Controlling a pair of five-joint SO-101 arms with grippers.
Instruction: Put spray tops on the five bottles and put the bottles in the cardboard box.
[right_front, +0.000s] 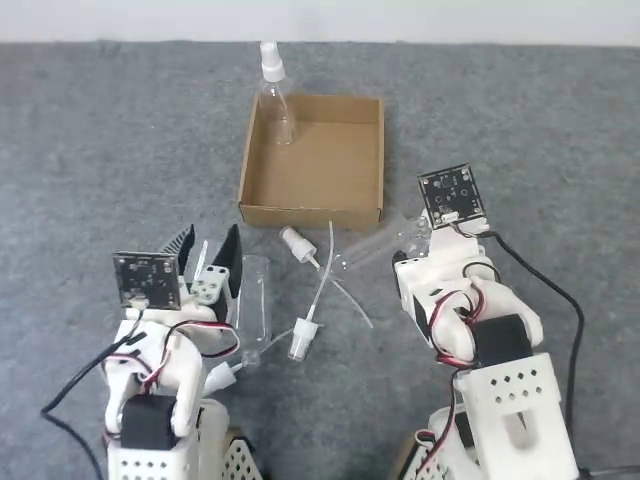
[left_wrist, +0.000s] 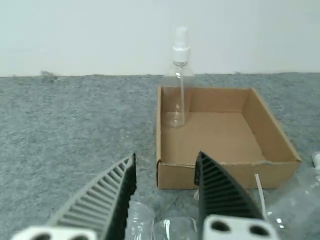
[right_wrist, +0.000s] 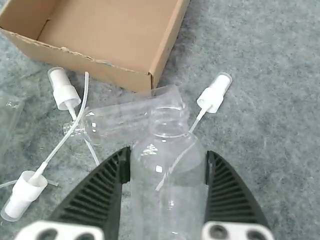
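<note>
Nearest the arms, a topless clear bottle (right_wrist: 167, 172) is gripped by the right pincer (right_wrist: 167, 152), with a jaw pressed against each side and the open neck pointing towards the box. The left pincer (left_wrist: 166, 157) is held open with nothing in it, poised above a third bottle (right_front: 252, 300) that lies on the grey worktop (right_front: 100, 150).

Just beyond the gripped bottle's neck a second bottle (right_wrist: 125, 117) lies crosswise, touching it or very nearly so. Four loose spray tops are scattered around: one (right_wrist: 215, 94) to one side of the neck, one (right_wrist: 64, 89) by the box corner, and two (right_wrist: 22, 197) closer in. Thin tubes trail from them.

Farther out the cardboard box (right_front: 310, 213) is seen, and a capped bottle (right_front: 275, 95) stands in its far corner.

Most of the task is judged to be undone. Slipping or twisting of the smooth bottle in the grip is to be feared if it is tilted. The crosswise bottle could be knocked and rolled away when the gripped one is lifted. A long tube could be bent, or the narrow neck missed, if a top is brought in off-line.
</note>
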